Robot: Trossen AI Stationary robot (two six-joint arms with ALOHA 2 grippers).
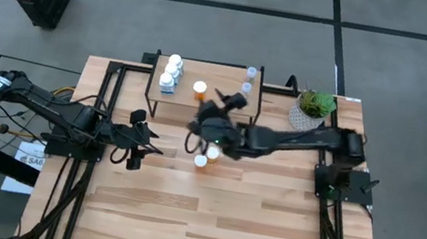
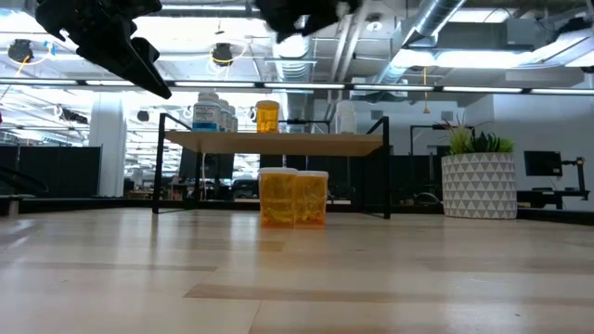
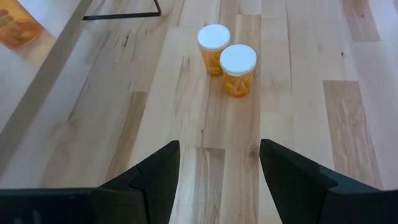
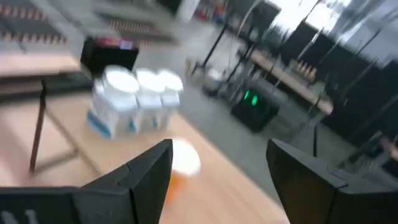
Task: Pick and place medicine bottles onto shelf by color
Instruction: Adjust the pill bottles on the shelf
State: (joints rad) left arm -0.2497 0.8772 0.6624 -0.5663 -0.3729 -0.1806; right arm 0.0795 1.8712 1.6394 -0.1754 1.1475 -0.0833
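Observation:
The shelf point(image 1: 221, 76) stands at the table's far middle. On it stand three white bottles with blue labels point(image 1: 171, 73) at its left end, one orange bottle point(image 1: 199, 90) near the middle, and two clear bottles point(image 1: 248, 79) at its right end. Two more orange bottles point(image 1: 207, 156) stand upright side by side on the table in front of the shelf; they also show in the left wrist view point(image 3: 227, 57). My right gripper point(image 1: 229, 105) is open and empty above the shelf's near edge, just above the orange bottle point(image 4: 180, 163). My left gripper point(image 3: 219, 163) is open and empty at the table's left.
A white patterned plant pot point(image 1: 311, 110) stands at the table's far right, beside the shelf. The near half of the wooden tabletop point(image 1: 205, 222) is bare. My right arm reaches across the table from the right, over the two orange bottles.

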